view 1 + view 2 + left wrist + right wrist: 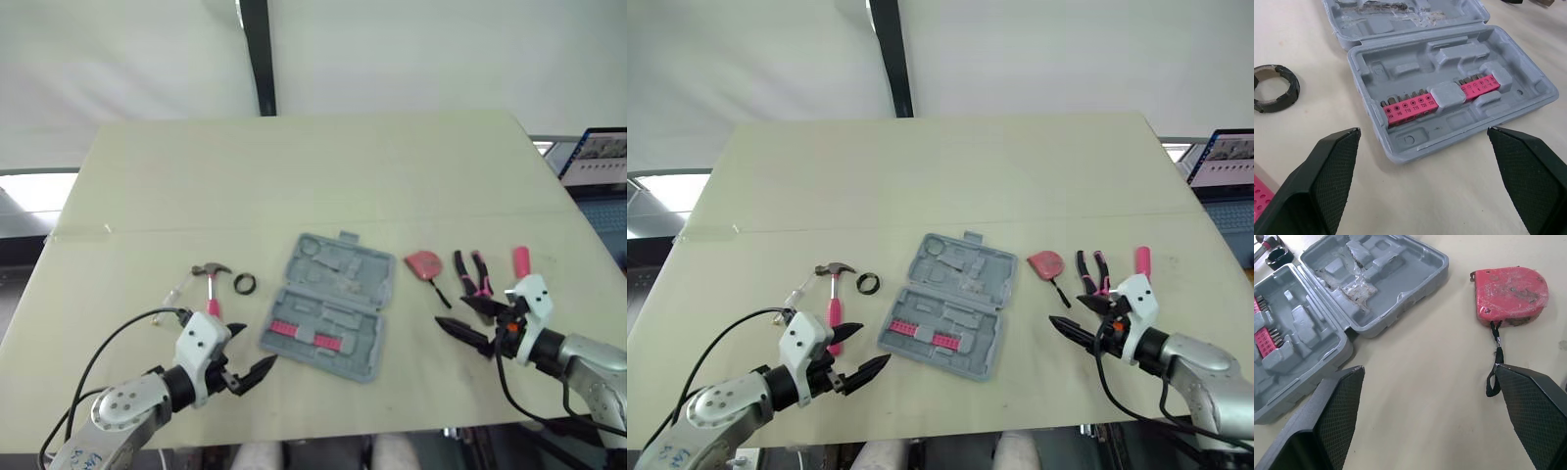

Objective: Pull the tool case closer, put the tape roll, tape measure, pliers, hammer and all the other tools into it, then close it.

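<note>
Left gripper (250, 351) spread wide, empty, low by the near left corner of the tool case (331, 305). Case open flat at table centre, lid half away. Hammer (211, 284) handle toward robot. Right gripper (453, 313) wide apart, empty, pointing leftward near tape measure (424, 263).

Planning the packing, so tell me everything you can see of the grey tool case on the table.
The tool case is grey moulded plastic, lying open and flat on the table, skewed to its edges. Its two hinged halves show shaped recesses, nearly all vacant. The half nearer the robot holds two pink bit strips; the farther half looks scuffed inside and carries a latch tab on its far edge. Only the table touches it.
</note>
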Controlling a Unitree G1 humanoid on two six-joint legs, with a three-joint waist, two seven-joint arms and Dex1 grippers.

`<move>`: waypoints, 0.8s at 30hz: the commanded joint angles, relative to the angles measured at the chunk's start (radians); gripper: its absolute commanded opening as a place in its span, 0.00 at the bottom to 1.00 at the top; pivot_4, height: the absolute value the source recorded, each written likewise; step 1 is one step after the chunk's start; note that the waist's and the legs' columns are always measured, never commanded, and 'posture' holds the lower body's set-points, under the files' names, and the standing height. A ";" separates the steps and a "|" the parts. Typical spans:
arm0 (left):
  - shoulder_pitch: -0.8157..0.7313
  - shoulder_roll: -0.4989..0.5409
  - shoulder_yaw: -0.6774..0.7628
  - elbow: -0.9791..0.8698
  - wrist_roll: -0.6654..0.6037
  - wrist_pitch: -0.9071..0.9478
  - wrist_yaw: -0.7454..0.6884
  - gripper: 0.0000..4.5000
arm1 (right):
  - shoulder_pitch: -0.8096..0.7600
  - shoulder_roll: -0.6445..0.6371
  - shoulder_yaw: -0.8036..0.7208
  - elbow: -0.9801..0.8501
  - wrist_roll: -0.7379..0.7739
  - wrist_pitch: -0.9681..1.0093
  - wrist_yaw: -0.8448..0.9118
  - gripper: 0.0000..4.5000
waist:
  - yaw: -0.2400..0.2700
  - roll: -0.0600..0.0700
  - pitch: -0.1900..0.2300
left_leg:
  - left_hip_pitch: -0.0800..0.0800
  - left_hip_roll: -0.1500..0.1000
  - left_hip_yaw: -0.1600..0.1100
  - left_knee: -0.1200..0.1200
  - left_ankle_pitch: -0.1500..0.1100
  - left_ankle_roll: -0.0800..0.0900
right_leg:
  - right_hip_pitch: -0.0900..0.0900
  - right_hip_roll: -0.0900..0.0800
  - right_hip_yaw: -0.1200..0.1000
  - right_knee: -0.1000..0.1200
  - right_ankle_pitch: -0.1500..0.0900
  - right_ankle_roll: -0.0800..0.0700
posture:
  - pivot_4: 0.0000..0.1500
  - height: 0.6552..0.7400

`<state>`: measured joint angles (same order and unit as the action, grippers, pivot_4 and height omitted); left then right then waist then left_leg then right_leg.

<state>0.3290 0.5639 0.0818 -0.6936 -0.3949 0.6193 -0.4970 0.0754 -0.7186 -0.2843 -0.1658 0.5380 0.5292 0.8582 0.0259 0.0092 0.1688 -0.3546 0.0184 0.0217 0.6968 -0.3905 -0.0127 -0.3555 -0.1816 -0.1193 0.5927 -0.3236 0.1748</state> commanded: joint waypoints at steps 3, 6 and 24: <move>0.002 0.013 0.070 -0.044 -0.037 0.006 -0.012 0.99 | 0.020 -0.009 -0.028 -0.060 0.026 -0.002 0.016 1.00 | 0.000 0.000 0.000 | 0.000 0.000 0.000 0.000 0.000 0.000 | 0.000 0.000 0.000 0.000 0.000 0.000 | 1.00 1.00; 0.022 0.027 0.154 -0.067 -0.086 0.019 -0.035 0.99 | 0.074 -0.046 -0.055 -0.139 0.054 0.017 0.051 1.00 | 0.001 0.000 0.000 | 0.000 0.000 0.000 0.000 0.000 0.000 | 0.000 0.000 0.000 0.000 0.000 0.000 | 1.00 1.00; 0.148 0.063 0.296 -0.083 -0.141 0.017 -0.118 0.99 | 0.212 -0.085 -0.155 -0.266 0.125 0.055 0.075 1.00 | 0.001 0.000 0.000 | 0.000 0.000 0.000 -0.001 0.000 0.000 | 0.001 0.000 0.000 -0.001 0.000 0.000 | 1.00 1.00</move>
<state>0.4718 0.6306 0.3740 -0.7396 -0.5144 0.6415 -0.6140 0.2876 -0.8078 -0.4251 -0.4241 0.6501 0.5948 0.9251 0.0269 0.0089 0.1689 -0.3543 0.0185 0.0217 0.6963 -0.3906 -0.0126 -0.3549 -0.1815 -0.1190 0.5914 -0.3236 0.1748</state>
